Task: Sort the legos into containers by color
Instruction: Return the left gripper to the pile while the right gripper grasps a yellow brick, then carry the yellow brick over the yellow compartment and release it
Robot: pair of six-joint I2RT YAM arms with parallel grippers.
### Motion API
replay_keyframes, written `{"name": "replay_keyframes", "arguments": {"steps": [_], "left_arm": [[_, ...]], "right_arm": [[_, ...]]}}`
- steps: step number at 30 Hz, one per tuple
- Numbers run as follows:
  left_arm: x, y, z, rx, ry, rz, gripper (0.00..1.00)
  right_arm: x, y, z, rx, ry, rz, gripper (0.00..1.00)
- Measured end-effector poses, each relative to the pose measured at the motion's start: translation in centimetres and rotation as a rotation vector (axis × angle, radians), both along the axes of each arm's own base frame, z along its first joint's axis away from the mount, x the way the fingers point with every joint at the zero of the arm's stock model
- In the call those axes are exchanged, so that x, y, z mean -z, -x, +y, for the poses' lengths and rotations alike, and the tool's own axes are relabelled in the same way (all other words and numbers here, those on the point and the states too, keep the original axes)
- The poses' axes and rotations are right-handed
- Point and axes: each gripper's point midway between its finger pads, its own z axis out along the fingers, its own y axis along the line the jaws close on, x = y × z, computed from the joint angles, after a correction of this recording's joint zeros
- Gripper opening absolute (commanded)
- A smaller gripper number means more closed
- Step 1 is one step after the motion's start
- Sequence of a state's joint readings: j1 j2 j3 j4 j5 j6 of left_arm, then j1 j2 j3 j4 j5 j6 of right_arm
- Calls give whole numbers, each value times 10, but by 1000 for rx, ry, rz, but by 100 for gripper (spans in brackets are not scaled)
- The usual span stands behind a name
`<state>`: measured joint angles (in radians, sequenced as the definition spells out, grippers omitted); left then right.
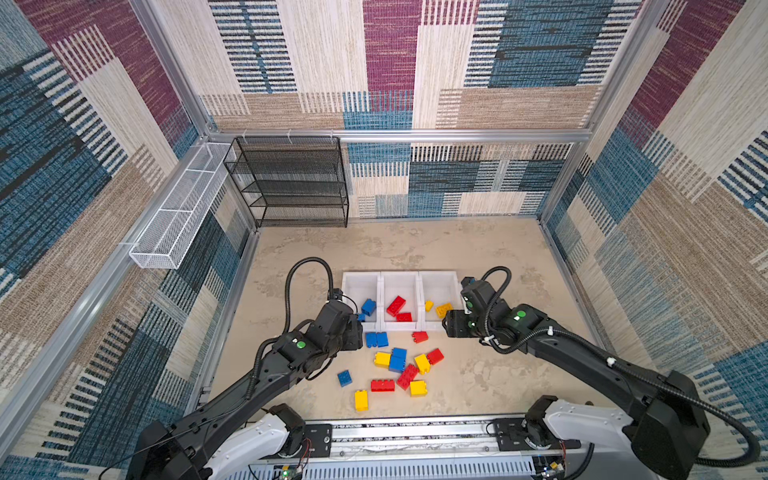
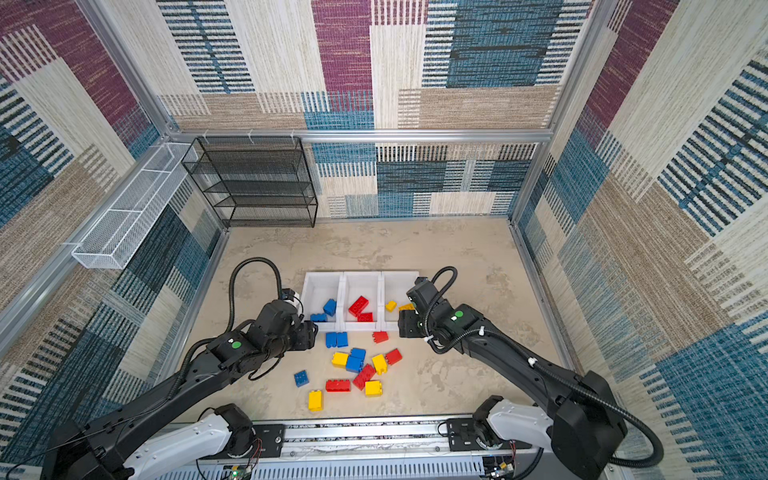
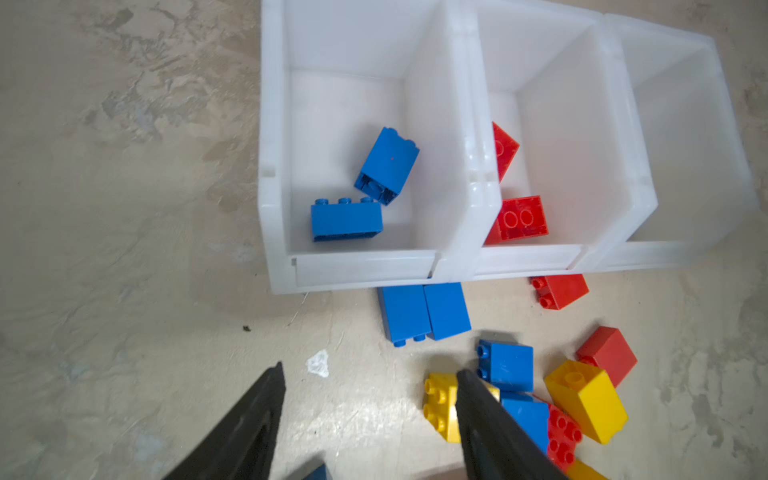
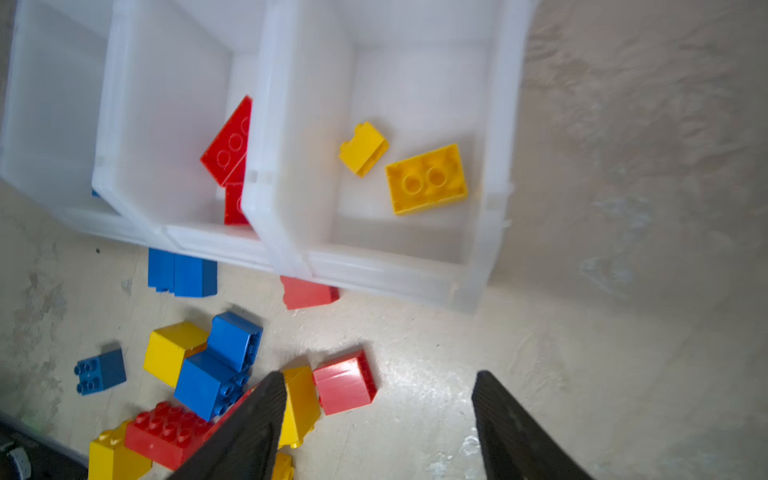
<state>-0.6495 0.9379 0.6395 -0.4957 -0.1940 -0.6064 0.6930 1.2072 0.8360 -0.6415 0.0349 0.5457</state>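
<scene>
1. Well, nearest me the loose legos lie scattered on the mottled beige bench. They are glossy studded bricks, square and oblong, in blue, red and yellow; several touch and some are tipped over.
2. My left fingers, black ribbed wedges, stand apart with only bare bench between them. A yellow brick sits just beside one tip.
3. My right fingers are likewise spread and grip nothing, at the pile's edge.
4. Two blue bricks and a red brick lie just beside the front wall of the containers.
5. Those are three smooth white open bins joined in a row: two blue bricks in the left, two red in the middle, two yellow in the right.
6. Beyond, bare bench runs to the black mesh rack and the white wire basket.
</scene>
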Motion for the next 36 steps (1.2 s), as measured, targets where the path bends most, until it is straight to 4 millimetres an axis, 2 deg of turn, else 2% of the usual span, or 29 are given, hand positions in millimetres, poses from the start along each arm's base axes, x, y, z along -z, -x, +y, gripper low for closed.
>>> {"name": "replay_keyframes", "arguments": {"steps": [6,11,23,36], "left_arm": [[6,15,19,-75,41,-20,69],[14,21,25,-100,43,-1,69],[20,25,28,-110,39,18,69],[20,25,28,-116,42,21,69]], "right_arm": [[27,29,45,-149,62,79,69],[43,46,62,-204,101,120,65],[60,57,81,-252,144,157,55],[78,60,80,-258,202,186,36]]}}
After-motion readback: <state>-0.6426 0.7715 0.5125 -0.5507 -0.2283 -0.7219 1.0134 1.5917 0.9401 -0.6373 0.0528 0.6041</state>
